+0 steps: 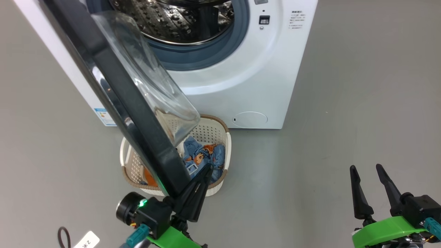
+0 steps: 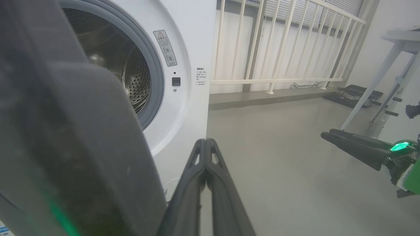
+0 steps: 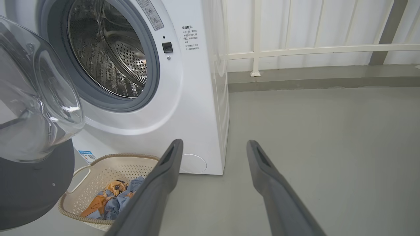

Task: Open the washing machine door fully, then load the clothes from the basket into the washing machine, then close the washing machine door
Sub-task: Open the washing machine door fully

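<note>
Head view: my left gripper (image 1: pixel 208 168), fingers pressed together, sits beside the washing machine door (image 1: pixel 137 113); my right gripper (image 1: pixel 365 166) gapes wide

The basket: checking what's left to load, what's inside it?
Light-blue clothes with orange prints lie in the basket; the washing machine door hides its left part in head view.

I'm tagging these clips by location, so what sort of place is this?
Likely a bare lab or test room staged as a laundry corner: a white washing machine on a plain grey floor, a white railing beyond it, and a basket of clothes in front.
</note>
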Robot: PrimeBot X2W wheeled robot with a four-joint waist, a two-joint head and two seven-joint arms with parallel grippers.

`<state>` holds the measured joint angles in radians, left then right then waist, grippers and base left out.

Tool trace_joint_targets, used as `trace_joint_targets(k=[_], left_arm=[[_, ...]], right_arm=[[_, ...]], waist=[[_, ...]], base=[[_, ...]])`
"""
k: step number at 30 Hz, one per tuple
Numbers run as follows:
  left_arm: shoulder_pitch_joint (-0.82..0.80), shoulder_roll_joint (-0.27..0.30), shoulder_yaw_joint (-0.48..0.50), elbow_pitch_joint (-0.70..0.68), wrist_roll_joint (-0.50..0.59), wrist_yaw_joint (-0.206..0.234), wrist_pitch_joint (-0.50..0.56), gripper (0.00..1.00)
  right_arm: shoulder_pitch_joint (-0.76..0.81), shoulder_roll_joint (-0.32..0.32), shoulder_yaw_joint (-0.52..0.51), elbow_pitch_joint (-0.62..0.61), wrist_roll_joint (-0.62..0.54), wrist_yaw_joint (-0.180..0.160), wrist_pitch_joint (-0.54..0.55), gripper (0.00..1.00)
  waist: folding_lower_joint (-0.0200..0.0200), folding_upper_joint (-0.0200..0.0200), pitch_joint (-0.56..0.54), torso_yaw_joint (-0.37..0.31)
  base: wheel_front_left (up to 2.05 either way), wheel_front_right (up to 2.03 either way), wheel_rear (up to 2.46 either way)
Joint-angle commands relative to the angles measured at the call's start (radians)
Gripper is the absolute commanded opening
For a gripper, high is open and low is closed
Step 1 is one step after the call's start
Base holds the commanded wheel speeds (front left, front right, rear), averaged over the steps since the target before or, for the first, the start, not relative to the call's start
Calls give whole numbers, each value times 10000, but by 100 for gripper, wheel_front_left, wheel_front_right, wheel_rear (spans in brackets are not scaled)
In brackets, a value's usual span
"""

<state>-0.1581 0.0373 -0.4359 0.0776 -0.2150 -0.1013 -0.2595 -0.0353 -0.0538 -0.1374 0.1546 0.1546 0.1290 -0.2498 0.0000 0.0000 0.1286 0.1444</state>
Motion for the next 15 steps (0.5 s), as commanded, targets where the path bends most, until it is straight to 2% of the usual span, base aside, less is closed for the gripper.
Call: trace_joint_targets(k=[1,15], left_arm=[[-112,163,622,-165,43,128,-23,0],[555,145,935,-30,218,588,-23,0]], right_arm=[[-140,-81,273,-201,51,17,-120,100],[-84,-43,234,-156,106,17,-120,100]], waist=[[0,0,-33,70],[0,0,-78,527]], base=[[0,0,0],[0,0,0]])
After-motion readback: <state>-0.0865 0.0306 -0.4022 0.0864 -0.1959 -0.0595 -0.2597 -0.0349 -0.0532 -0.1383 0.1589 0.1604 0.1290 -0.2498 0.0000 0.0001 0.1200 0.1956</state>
